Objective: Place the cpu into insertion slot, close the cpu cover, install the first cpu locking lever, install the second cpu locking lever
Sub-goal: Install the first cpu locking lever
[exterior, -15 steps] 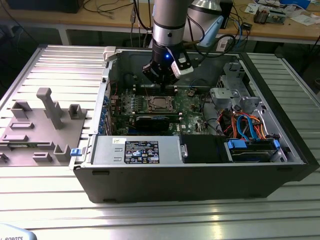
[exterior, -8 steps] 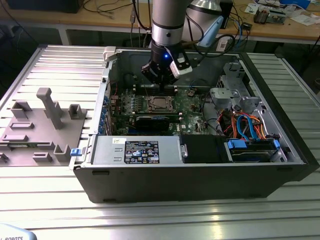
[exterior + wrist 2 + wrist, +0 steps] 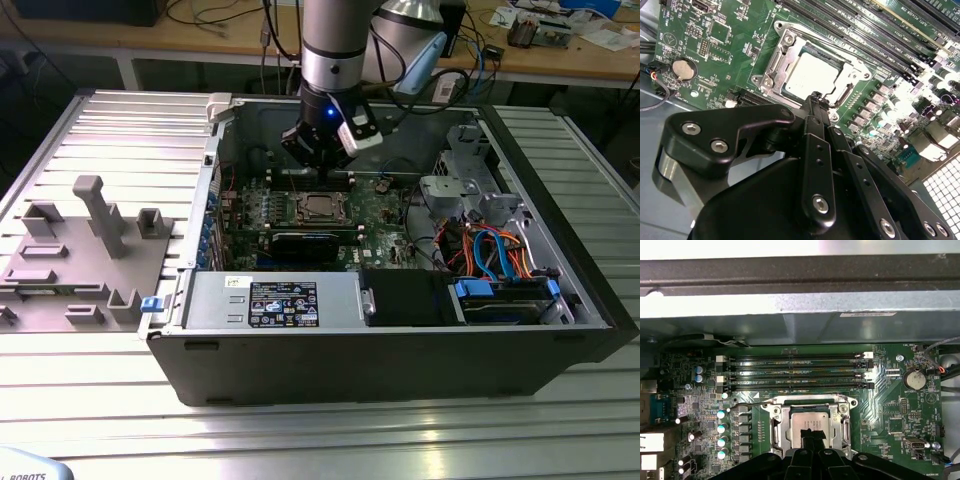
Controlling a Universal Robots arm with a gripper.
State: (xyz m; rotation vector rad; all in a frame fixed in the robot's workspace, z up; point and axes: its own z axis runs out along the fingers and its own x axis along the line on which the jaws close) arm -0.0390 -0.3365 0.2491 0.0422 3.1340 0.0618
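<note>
**CPU seated, cover down, gripper above the socket**

The dull silver-grey square cpu point(image 3: 815, 75) lies flat in the silver-rimmed insertion slot point(image 3: 774, 426) near the middle of the green motherboard point(image 3: 730, 65). The thin silvery cpu cover point(image 3: 785, 45) appears closed around it. The black gripper point(image 3: 816, 100) hovers just above the chip's edge, fingers pressed together, holding nothing. The lever stage seems in hand; it calls for catching a thin wire lever beside the socket.

Even overhead light; glare on motherboard point(image 3: 900, 95); sharp focus.
</note>
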